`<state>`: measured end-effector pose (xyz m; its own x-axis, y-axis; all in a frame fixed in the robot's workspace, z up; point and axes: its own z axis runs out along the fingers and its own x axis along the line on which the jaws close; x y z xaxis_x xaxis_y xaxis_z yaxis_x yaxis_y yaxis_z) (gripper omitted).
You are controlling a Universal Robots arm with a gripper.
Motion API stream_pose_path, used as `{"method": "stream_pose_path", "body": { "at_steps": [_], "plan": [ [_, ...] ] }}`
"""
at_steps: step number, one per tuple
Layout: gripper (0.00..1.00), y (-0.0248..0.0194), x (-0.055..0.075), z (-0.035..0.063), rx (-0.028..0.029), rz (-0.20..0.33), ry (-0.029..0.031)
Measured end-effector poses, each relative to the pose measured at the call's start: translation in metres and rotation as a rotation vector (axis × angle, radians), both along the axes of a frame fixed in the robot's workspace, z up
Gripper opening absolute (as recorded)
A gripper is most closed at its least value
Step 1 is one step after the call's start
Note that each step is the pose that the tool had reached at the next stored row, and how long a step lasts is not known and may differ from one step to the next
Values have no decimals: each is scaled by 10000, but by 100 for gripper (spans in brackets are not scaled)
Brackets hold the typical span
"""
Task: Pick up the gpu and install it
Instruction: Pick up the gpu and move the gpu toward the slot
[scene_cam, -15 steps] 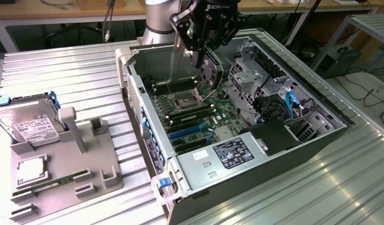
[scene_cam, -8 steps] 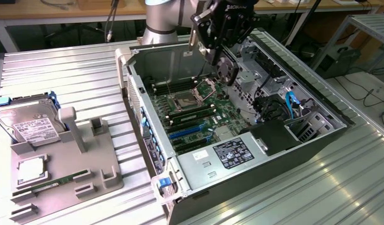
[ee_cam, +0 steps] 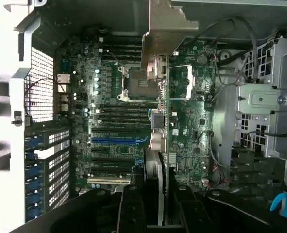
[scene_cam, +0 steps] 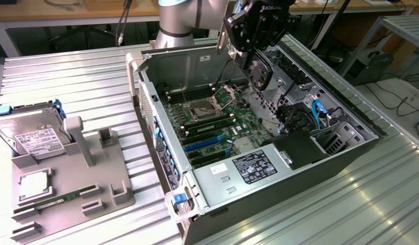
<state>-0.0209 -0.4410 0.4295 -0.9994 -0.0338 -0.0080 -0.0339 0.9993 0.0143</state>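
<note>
You have the gpu [scene_cam: 259,71] clamped in the gripper [scene_cam: 254,53], which is narrowed onto the card's edges and holds it over the open computer case [scene_cam: 346,138]. In the exterior view the card hangs on edge above the far part of the motherboard [scene_cam: 209,120], just beside the CPU socket [scene_cam: 227,94], with its silver bracket [scene_cam: 223,43] toward the exterior view's left. It is not seated yet: the blue expansion slots [scene_cam: 203,144] lie well apart from it, nearer the power supply [scene_cam: 254,166].

In the wrist view you look along the gpu [ee_cam: 189,121] from the gripper [ee_cam: 158,208]. The dark fingers [ee_cam: 131,208] grip one end and the bracket [ee_cam: 167,24] is at the other. The motherboard [ee_cam: 109,111] and a blue slot [ee_cam: 116,141] lie beyond it.

On the metal table [scene_cam: 80,76], at the exterior view's left, a grey parts holder [scene_cam: 93,173] carries a hard drive [scene_cam: 32,135] standing on edge and a RAM stick [scene_cam: 60,196] lying flat.
</note>
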Motion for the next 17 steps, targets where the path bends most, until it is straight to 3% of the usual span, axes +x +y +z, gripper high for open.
{"method": "stream_pose_path", "body": {
  "at_steps": [17],
  "plan": [
    [27,14,450,-35,-1,38,6]
  ]
}}
